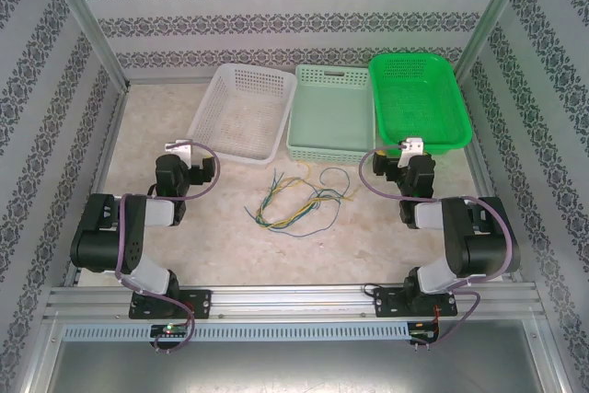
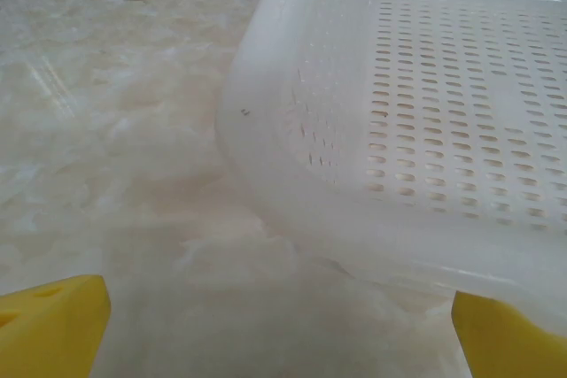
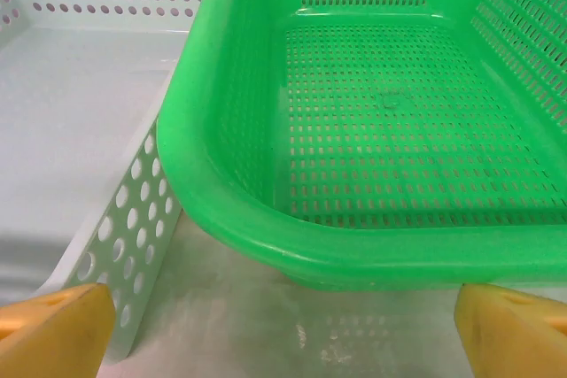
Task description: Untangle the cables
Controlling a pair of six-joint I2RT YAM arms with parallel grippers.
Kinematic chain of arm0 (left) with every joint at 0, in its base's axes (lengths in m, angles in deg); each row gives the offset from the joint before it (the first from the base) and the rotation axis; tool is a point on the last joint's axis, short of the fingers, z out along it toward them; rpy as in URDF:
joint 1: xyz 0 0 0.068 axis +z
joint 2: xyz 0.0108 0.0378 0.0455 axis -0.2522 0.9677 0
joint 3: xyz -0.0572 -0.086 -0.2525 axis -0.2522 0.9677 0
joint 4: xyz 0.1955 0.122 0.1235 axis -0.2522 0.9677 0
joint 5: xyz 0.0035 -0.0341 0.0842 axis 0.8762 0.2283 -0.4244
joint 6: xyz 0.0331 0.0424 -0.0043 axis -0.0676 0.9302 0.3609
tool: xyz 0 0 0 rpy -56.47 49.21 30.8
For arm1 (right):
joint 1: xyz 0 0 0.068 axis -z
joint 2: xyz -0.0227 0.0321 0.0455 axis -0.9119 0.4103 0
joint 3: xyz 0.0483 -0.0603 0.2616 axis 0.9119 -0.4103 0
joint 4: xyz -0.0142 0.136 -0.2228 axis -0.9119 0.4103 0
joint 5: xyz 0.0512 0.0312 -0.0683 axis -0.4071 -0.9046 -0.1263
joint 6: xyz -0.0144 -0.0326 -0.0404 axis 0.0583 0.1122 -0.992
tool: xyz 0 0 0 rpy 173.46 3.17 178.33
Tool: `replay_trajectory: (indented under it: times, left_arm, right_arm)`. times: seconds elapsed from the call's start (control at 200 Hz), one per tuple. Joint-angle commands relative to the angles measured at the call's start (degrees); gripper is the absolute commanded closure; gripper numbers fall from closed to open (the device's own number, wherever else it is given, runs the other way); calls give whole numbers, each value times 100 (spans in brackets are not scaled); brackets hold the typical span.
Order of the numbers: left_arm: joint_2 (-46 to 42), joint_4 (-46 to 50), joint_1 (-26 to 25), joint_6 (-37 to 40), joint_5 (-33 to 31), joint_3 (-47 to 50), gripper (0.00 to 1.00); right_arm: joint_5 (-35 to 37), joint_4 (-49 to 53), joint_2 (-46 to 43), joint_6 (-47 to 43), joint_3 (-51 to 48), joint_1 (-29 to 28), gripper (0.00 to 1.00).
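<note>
Overhead, two robot arms sit folded at the near edge of a marble-patterned table (image 1: 304, 260). The left claw (image 1: 179, 147) points away from its base, jaws spread wide and holding nothing. In its wrist view the near corner of a white basket (image 2: 354, 130) lies just ahead of it, to its right. The right claw (image 1: 411, 145) is likewise wide and empty. Just ahead of it is the rim of a bright green basket (image 3: 266, 250), with a pale green basket (image 3: 133, 219) close on that claw's left. Whether the two baskets touch is hard to tell from so near.

The cables (image 1: 294, 200) are a loose knot of thin yellow, blue and dark green wires. They lie on the table between the two claws, to the right of the left claw and to the left of the right one, a little nearer the arm bases than either. Neither claw touches them.

The three baskets stand in a row beyond the claws, probably so that each colour of wire can go into its own once separated. Open jaws held away from the tangle read as a ready pose, so the untangling looks not yet begun. A likely first move is for one claw to swing inward and down onto a strand at the knot's edge.
</note>
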State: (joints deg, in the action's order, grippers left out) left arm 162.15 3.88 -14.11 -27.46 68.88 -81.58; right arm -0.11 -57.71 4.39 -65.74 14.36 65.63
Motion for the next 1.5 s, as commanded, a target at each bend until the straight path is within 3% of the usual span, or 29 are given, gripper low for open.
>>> replay_trajectory:
  times: [0.0,0.874,0.954,1.069,1.144,1.294,1.499]
  left_arm:
    - [32,-128,-5,7,-26,-5,0]
    - [19,-148,-5,7,-5,4,0]
    - [-177,396,-5,60,131,-220,0]
    - [-631,2320,4,-213,285,-935,0]
    - [-766,3113,-17,-443,444,-1161,0]
    - [-1322,3709,-524,-456,-835,-1050,0]
    - [-2086,4667,-612,-913,-1432,-1061,0]
  right_arm:
    - [-133,-90,0,-1,118,-25,2]
    - [-289,-111,-20,95,113,76,2]
    - [2,123,-165,217,179,84,2]
    - [-289,775,-679,158,306,79,2]
    - [-375,2024,-1053,295,599,81,2]
    - [-612,3038,-1517,470,806,76,3]
    - [-812,3409,-2060,688,705,41,5]
